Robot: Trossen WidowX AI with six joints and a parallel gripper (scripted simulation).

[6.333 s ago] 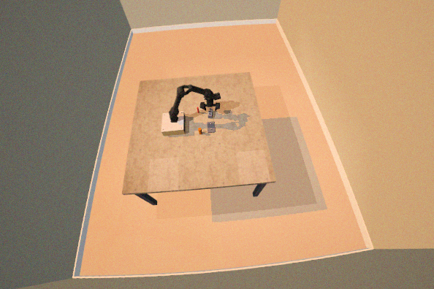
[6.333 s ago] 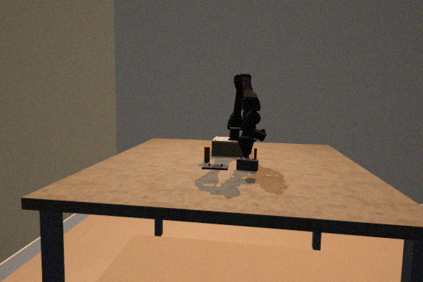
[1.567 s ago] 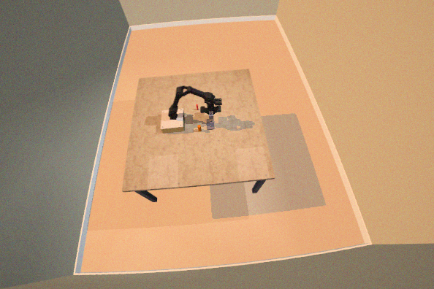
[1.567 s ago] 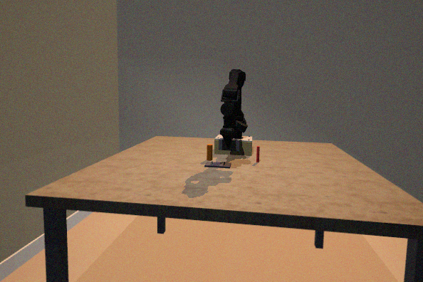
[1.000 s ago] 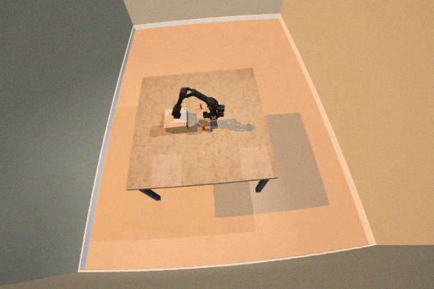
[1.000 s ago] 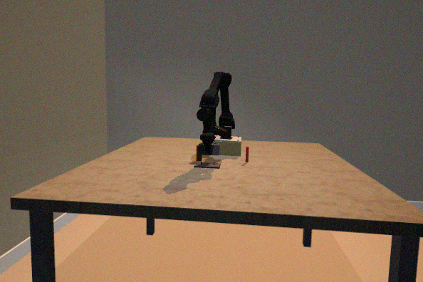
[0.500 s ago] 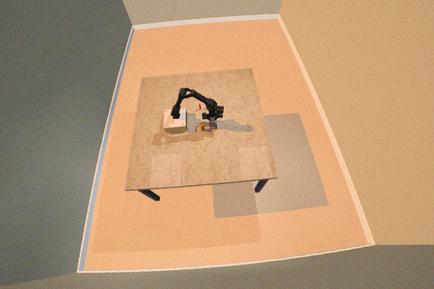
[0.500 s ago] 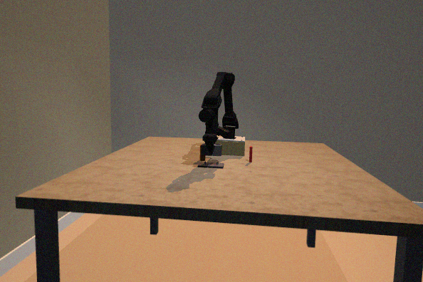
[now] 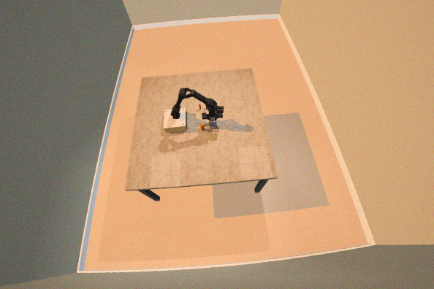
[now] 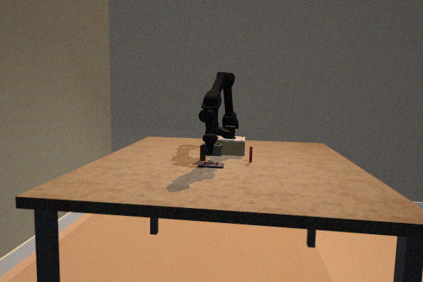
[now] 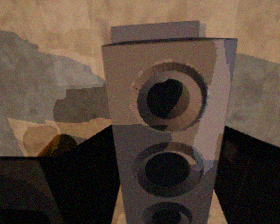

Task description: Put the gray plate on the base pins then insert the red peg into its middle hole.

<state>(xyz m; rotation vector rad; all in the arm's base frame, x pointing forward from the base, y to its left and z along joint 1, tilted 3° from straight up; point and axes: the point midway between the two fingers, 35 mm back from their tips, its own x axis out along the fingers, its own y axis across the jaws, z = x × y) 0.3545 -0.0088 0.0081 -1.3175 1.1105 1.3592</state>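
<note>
The gray plate [image 10: 217,149] [image 11: 170,134] is a thick bar; three holes show in the wrist view. My gripper [image 10: 210,150] [image 11: 161,123] is shut on it and holds it roughly level. The dark flat base [image 10: 211,166] [image 11: 153,32] lies on the table, its two short pins upright. In the exterior view the plate hangs just above the base with a small gap. In the wrist view only a strip of the base shows past the plate's far edge; the pins are hidden there. The red peg [image 9: 199,106] [image 10: 251,154] stands upright on the table, apart from my gripper.
An orange cylinder [image 9: 202,128] [image 10: 202,157] [image 11: 61,146] stands close beside the base. The arm's foot is on a white box [image 9: 175,129] [image 10: 233,148] on the wooden table [image 9: 204,168] [image 10: 285,185].
</note>
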